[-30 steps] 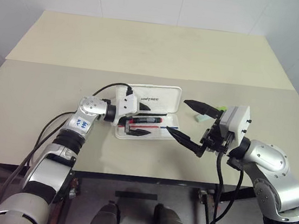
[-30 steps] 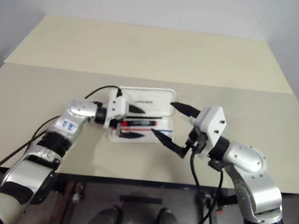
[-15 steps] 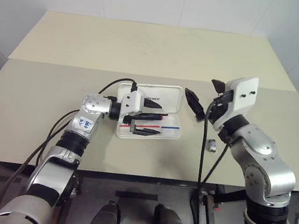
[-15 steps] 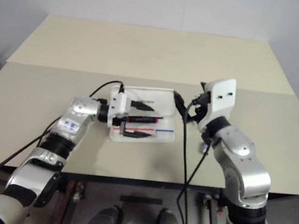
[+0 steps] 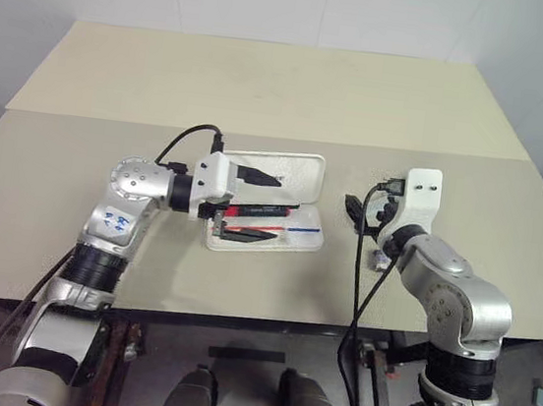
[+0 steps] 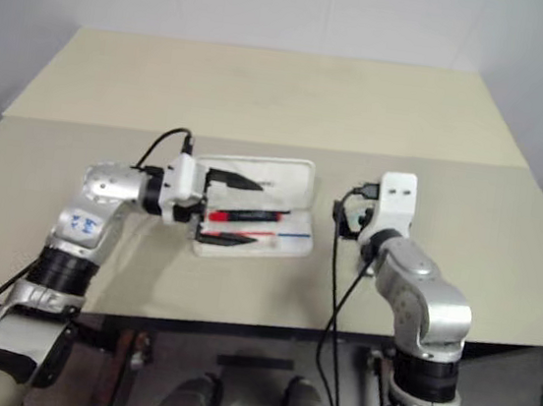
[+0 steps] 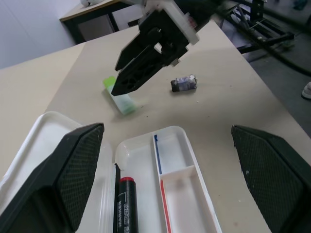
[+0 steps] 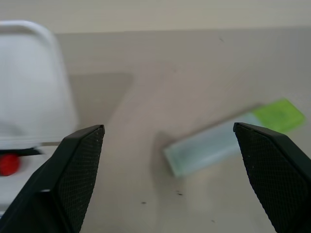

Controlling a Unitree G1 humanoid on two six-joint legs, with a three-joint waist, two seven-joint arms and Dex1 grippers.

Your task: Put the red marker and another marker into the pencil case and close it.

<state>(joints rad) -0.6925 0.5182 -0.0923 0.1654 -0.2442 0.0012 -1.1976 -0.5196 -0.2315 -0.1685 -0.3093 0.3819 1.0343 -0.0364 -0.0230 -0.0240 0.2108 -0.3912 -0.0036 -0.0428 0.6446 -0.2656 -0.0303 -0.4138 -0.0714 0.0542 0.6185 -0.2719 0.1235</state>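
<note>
Beige desk (image 5: 265,93), two panels meeting at a seam, carrying all items. Left arm: bent in from the robot's left, forearm roughly level, left gripper (image 5: 263,205) pointing toward the robot's right and raised over the open pencil case (image 5: 310,173); its two black fingers (image 7: 58,179) spread wide apart, holding nothing. Right arm: elbow folded close to the desk's near edge, right gripper (image 7: 141,65) aimed forward and slightly downward, fingers (image 8: 73,170) likewise wide apart and empty, poised just above the green highlighter (image 8: 228,138).

Pencil case: white, hinged, lying open near the desk's middle, lid flat behind the tray; dark "UNITREE" lettering on the lid, partly hidden by the left gripper; red and blue stripes along the tray's dividers. Red marker (image 5: 261,210): lying lengthwise in the tray's rear compartment, small print on its black barrel too small to read. Highlighter: on the desk beside the case, toward the robot's right. Small dark grey block (image 7: 184,83): on the desk near the highlighter, apart from it.
</note>
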